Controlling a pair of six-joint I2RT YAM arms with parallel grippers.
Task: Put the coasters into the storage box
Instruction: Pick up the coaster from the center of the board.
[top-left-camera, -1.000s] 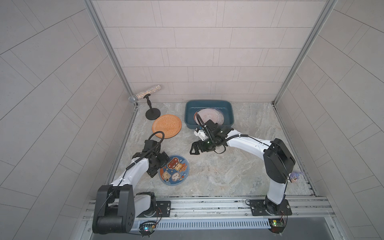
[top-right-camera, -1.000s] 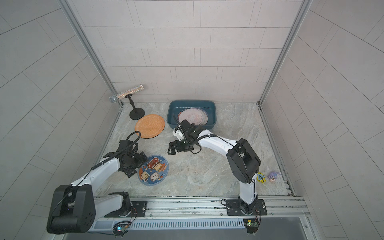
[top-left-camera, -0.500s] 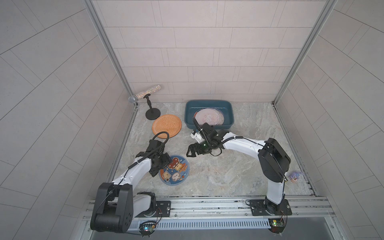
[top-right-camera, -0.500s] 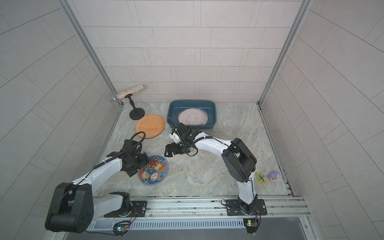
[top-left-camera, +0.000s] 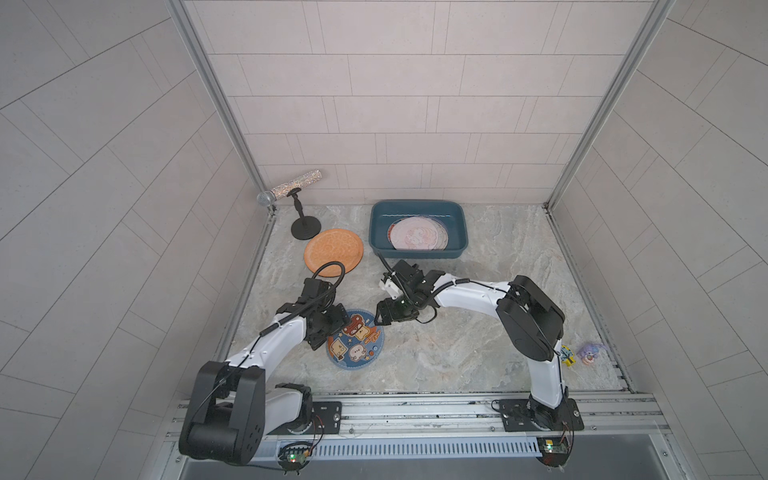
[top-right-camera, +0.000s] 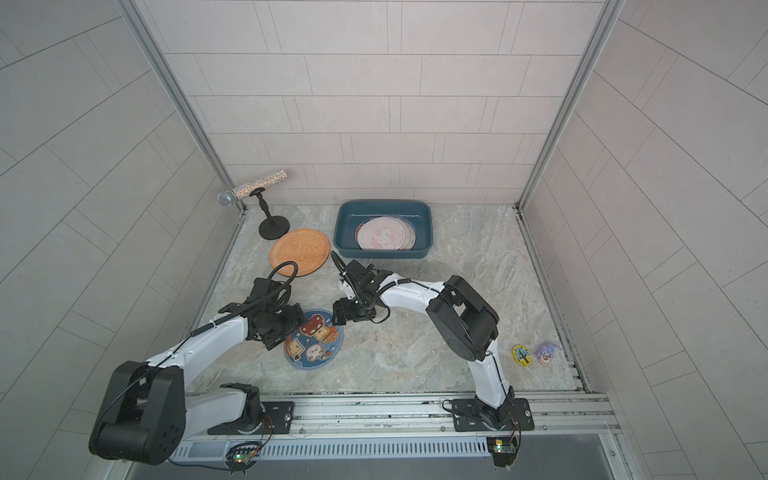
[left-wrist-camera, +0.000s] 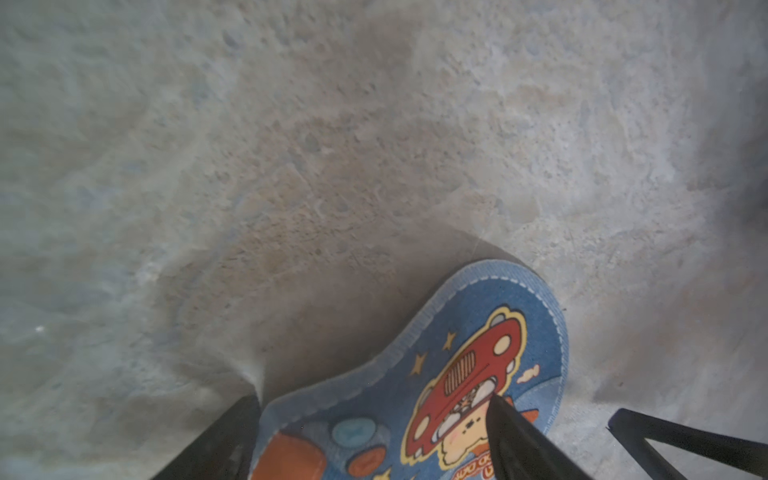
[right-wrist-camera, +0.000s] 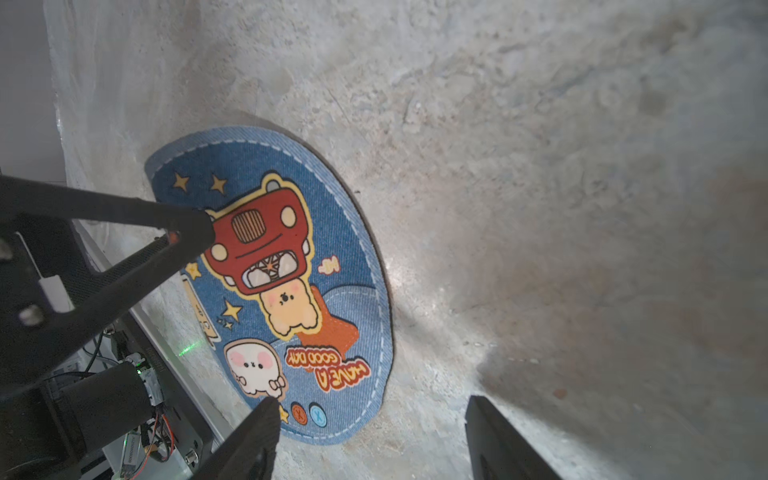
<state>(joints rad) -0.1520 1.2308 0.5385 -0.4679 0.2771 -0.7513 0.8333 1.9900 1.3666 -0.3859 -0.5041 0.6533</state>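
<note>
A blue cartoon coaster (top-left-camera: 357, 343) (top-right-camera: 314, 341) lies on the stone floor near the front left. My left gripper (top-left-camera: 326, 330) (left-wrist-camera: 372, 411) is open at its left edge, which curls up between the jaws. One finger (left-wrist-camera: 505, 428) rests on the print (left-wrist-camera: 457, 365). My right gripper (top-left-camera: 380, 320) (right-wrist-camera: 374, 415) is open and low at the coaster's (right-wrist-camera: 291, 270) far right edge. An orange coaster (top-left-camera: 333, 251) (top-right-camera: 300, 251) lies flat farther back. The teal storage box (top-left-camera: 376, 232) (top-right-camera: 341, 232) at the back holds pale pink coasters (top-left-camera: 417, 235) (top-right-camera: 385, 235).
A glittery microphone (top-left-camera: 291, 189) on a black stand (top-left-camera: 306, 228) stands at the back left, beside the orange coaster. Two small toys (top-left-camera: 566, 355) (top-left-camera: 590, 352) lie at the front right by the wall. A metal rail (top-left-camera: 415, 409) runs along the front.
My right gripper has come forward and left from near the box down to the blue coaster's edge, its jaws narrowing. The left gripper has shifted slightly onto the coaster's left edge.
</note>
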